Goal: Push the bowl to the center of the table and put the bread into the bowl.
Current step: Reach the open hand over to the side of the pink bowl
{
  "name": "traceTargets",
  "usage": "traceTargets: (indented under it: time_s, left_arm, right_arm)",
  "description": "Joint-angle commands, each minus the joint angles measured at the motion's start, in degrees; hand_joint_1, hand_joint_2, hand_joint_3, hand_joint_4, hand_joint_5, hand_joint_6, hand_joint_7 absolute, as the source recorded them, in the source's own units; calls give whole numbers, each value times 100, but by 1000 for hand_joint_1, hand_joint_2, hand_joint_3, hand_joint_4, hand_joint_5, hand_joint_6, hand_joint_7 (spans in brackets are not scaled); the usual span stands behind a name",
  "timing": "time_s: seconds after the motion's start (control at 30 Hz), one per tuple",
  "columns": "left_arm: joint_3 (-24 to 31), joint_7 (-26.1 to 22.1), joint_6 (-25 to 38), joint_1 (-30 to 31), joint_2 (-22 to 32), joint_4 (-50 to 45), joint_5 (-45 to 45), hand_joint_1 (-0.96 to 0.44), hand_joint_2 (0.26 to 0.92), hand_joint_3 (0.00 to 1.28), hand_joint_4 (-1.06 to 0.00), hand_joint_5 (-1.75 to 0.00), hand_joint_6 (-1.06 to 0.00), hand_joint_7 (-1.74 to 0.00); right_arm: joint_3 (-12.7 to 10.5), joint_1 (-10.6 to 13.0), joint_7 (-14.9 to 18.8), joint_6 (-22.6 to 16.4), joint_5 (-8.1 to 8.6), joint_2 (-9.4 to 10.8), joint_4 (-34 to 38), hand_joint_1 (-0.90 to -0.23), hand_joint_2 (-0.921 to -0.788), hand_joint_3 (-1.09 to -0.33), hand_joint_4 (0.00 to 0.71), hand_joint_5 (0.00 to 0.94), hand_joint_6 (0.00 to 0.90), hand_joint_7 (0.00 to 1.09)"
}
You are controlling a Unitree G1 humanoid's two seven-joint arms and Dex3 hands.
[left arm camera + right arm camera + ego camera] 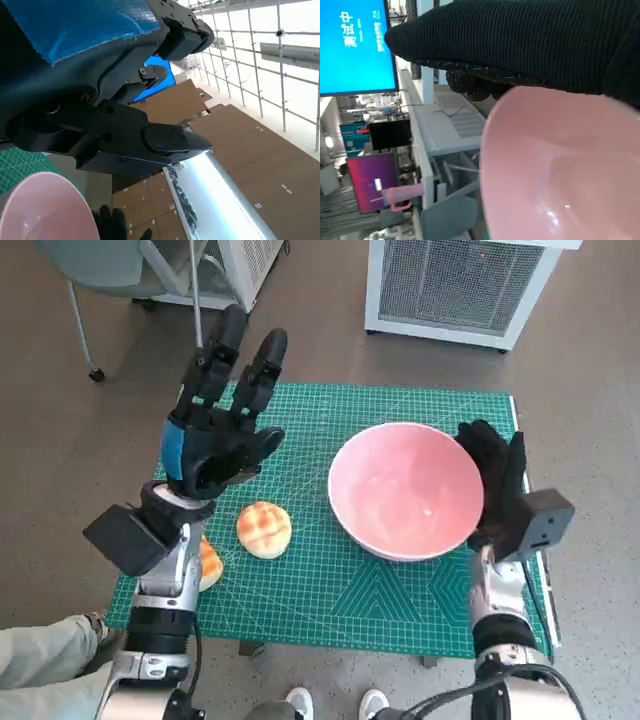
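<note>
1. Covering the counter (300, 610) is a green cutting mat.
2. A pink bowl (405, 490) sits empty at about three o'clock on the mat, right of centre.
3. The left hand (222, 430), black with blue tape, hangs raised at nine o'clock, fingers spread wide, holding nothing.
4. The right hand (497, 480), gloved, rests flat against the bowl's outer right rim; it grips nothing, fingers extended.
5. One bread roll (264, 529) lies at seven o'clock, apart from the bowl. A second roll (209, 562) is half hidden behind the left forearm.
6. Risk, as I judge it: pushing high on the rim could tip the bowl, or slide it into the roll and knock that off the counter.
</note>
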Motion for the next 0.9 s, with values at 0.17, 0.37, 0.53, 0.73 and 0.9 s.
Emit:
traceTargets:
  time_s: [0.17, 0.37, 0.53, 0.73, 0.9]
  left_arm:
    - [17, 62, 35, 85, 30, -121, 14, -52, 921, 165, -226, -3, -263, -10]
    - [17, 79, 43, 75, 28, -112, 12, -51, 921, 166, -226, -2, -263, -9]
    - [13, 106, 33, 56, 20, -78, 37, -51, 921, 166, -226, -2, -263, -9]
    - [-9, 137, 6, 40, 0, -30, 63, -51, 921, 166, -226, -2, -263, -8]
    - [-21, 141, -14, 51, -11, -34, 75, -47, 921, 167, -229, -3, -264, -8]
  right_arm:
    - [-16, -254, -13, 307, 32, 146, 205, -634, -921, -800, 234, 17, 65, 448]
    - [-36, -410, 17, 424, 47, 208, 269, -626, -921, -801, 246, 20, 90, 443]
    - [-81, -523, 26, 567, 68, 229, 330, -648, -921, -792, 237, 12, 101, 439]
    - [-100, -591, -29, 676, 37, 214, 369, -669, -921, -779, 236, 9, 105, 430]
    - [-96, -591, -43, 682, 8, 112, 352, -667, -921, -777, 234, 7, 106, 424]
